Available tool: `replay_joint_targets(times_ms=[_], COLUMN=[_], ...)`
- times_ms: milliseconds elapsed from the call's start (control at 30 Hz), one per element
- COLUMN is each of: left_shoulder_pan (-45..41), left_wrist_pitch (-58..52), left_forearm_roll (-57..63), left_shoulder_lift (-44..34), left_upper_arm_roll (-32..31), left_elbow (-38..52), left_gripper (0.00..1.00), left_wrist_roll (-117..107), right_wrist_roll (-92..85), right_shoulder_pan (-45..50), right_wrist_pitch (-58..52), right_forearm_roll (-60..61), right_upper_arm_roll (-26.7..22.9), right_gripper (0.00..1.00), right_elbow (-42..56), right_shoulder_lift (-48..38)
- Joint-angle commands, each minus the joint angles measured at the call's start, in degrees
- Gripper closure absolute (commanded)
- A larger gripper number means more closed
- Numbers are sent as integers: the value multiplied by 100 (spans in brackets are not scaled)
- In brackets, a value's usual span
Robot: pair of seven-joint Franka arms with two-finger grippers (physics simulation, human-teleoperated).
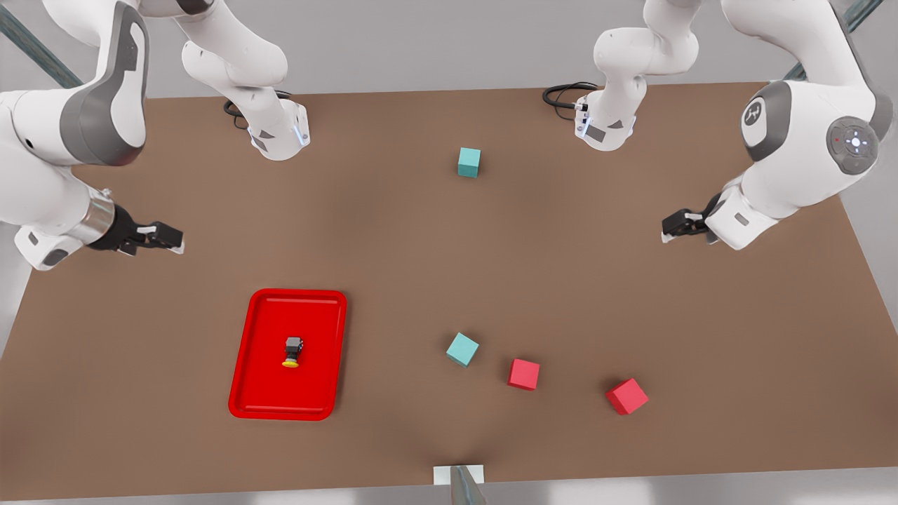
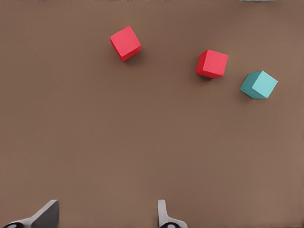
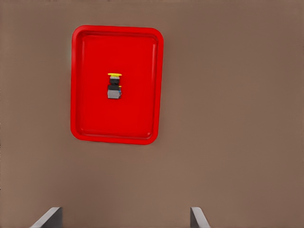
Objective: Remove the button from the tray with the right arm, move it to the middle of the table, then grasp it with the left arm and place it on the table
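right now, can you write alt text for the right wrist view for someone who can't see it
A small button with a yellow cap lies on its side near the middle of a red tray on a brown table. The right gripper hangs above the bare table short of the tray, fingers open and holding nothing.

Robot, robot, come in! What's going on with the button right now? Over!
Right gripper open, hanging short of the tray. Left gripper open, waiting across the table. Button lying in the tray, untouched. Nothing blocking it.
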Motion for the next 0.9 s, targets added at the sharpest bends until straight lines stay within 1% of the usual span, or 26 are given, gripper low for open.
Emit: replay_joint_targets(times_ms=[0,67,100,133,200,233,267,300,333,433,467,567,600,667,700,733,767,800,833,867], left_shoulder_pan=[-86,-86,-121,-236,-174,-192,-165,-139,-139,-139,-104,-104,-104,-104,-104,-104,-104,-104,-104,-104], left_wrist_pitch=[324,298,245,236,-203,15,657,1018,1018,974,966,922,939,930,922,930,948,939,930,922], left_forearm_roll=[-10,-10,16,244,253,683,851,842,824,798,798,798,798,789,789,789,798,815,824,816], left_shoulder_lift=[21,65,241,180,363,882,1277,1585,1612,1595,1595,1612,1612,1638,1630,1630,1630,1612,1674,1674], left_upper_arm_roll=[-3,-3,-64,-82,-91,-90,-91,-73,-82,-82,-73,-73,-73,-73,-73,-73,-73,-73,-73,-73], left_elbow=[18,149,343,352,281,343,334,343,352,483,483,475,483,475,475,483,483,492,545,519], left_gripper=[0,0,0,0,0,0,0,0,0,0,0,0,0,0,0,0,0,0,0,0], left_wrist_roll=[-286,-278,-286,-278,-392,-401,-401,-374,-357,-330,-330,-330,-339,-330,-357,-357,-357,-322,-313,-313], right_wrist_roll=[-19,-28,-19,-19,-10,-1,69,324,464,500,569,1193,1299,1545,1598,1537,1571,1537,1502,1327], right_shoulder_pan=[0,8,44,-18,-9,61,96,219,342,421,509,843,870,1045,1116,940,966,940,922,958], right_wrist_pitch=[-51,-166,-158,-201,-219,-140,70,273,317,572,809,1459,1442,1469,1512,1521,1924,2233,2295,2277], right_forearm_roll=[14,14,-39,31,31,40,49,128,119,119,128,119,119,101,49,101,67,75,40,-100], right_upper_arm_roll=[4,4,13,-22,-13,-4,4,13,13,13,13,4,4,-4,-13,-22,-4,4,4,4], right_gripper=[0,0,0,0,0,0,0,0,0,0,0,0,0,0,0,0,0,0,0,0], right_elbow=[62,62,62,185,168,133,141,176,220,308,300,361,1010,1609,1635,1583,1574,1530,1284,1266], right_shoulder_lift=[-25,-78,-86,-78,-60,63,282,520,748,1021,1065,1662,2241,2910,3060,3104,3402,3517,3508,3535])
